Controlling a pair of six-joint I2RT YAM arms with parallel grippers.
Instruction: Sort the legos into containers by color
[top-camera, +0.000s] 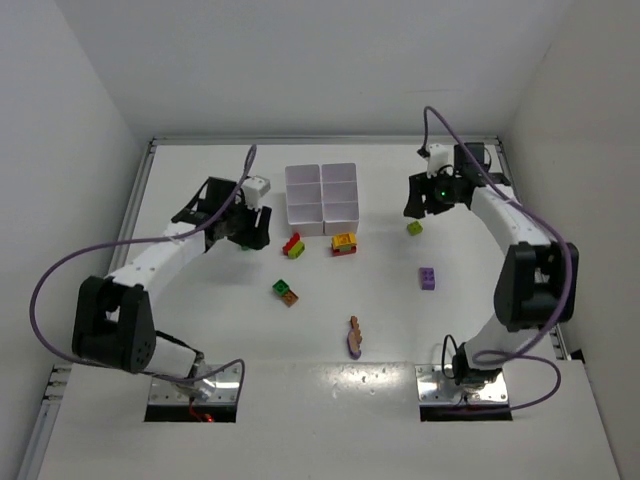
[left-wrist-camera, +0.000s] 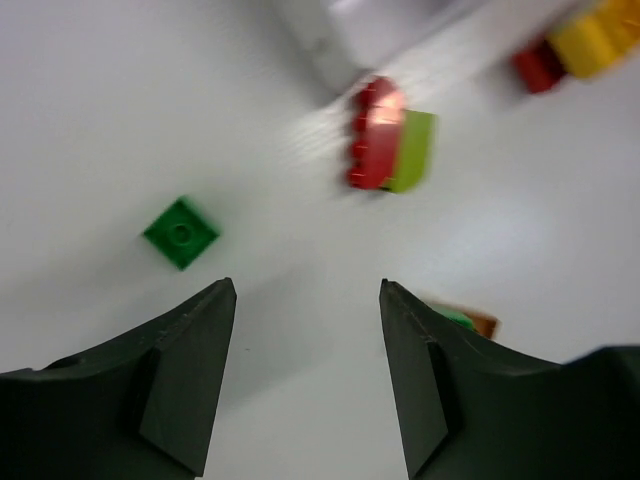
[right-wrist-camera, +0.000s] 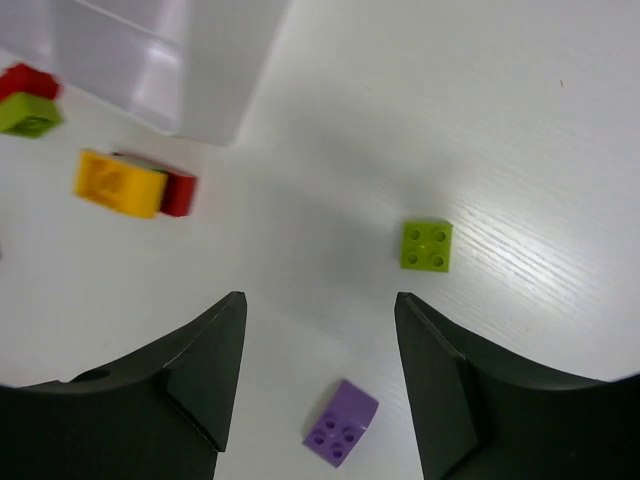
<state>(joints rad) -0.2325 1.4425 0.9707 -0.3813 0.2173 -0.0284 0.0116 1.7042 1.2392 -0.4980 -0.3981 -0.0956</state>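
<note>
Left gripper (left-wrist-camera: 305, 292) and right gripper (right-wrist-camera: 319, 302) both part-open, holding nothing. Legos (top-camera: 343, 243) lie loose outside tray (top-camera: 305, 222); none visibly sorted, everything left.

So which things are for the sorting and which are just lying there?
For the job: white tray; lime brick; purple brick; green brick; red-lime clump; yellow-red clump; green-orange clump.
Just lying about, maybe: pinkish-brown piece, too small to tell what it is.
</note>
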